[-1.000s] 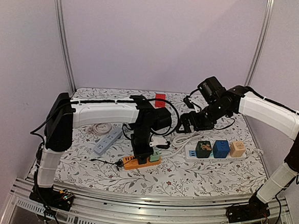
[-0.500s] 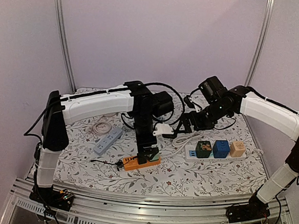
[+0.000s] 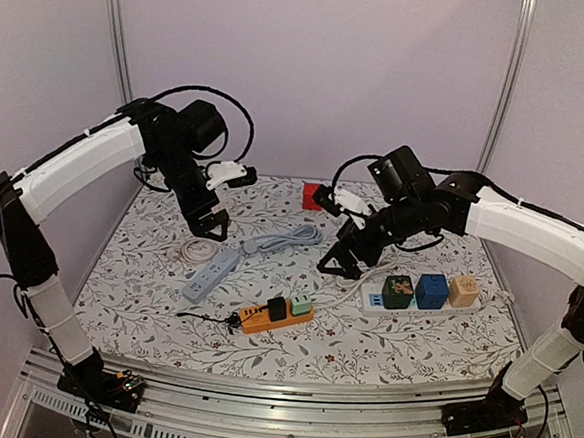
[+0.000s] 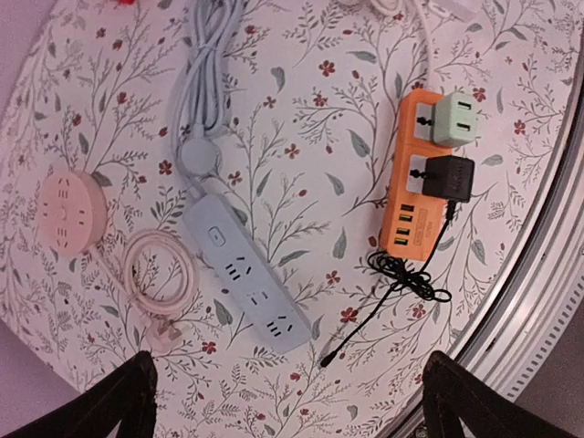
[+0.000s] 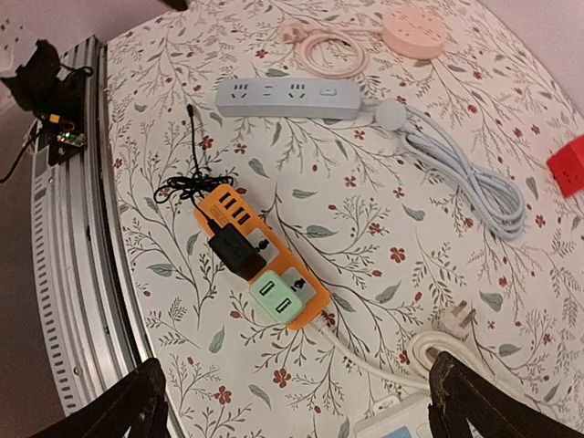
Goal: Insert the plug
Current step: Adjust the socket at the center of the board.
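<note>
The black plug (image 3: 278, 308) sits seated in the orange power strip (image 3: 265, 322), beside a mint green adapter (image 3: 302, 303). Its thin black cable lies bunched at the strip's left end. My left gripper (image 3: 208, 225) hangs open and empty high over the back left of the table, far from the strip. In the left wrist view the plug (image 4: 443, 175) and strip (image 4: 403, 224) lie at the upper right, well beyond the gripper (image 4: 292, 406). My right gripper (image 3: 341, 265) is open and empty, above and right of the strip. The right wrist view shows the plug (image 5: 239, 253) in the strip (image 5: 228, 208).
A grey-blue power strip (image 3: 211, 274) with coiled cable (image 3: 286, 239) lies left of centre. Behind it are a pink round socket (image 4: 66, 212) and its cord (image 4: 160, 274). A white strip (image 3: 421, 305) with three cube adapters lies at the right. A red cube (image 3: 314, 195) sits at the back.
My left gripper opened and let go of the black plug, which stays in the orange strip. The left arm then rose and swung back left. The right gripper rose slightly and moved to the left.
</note>
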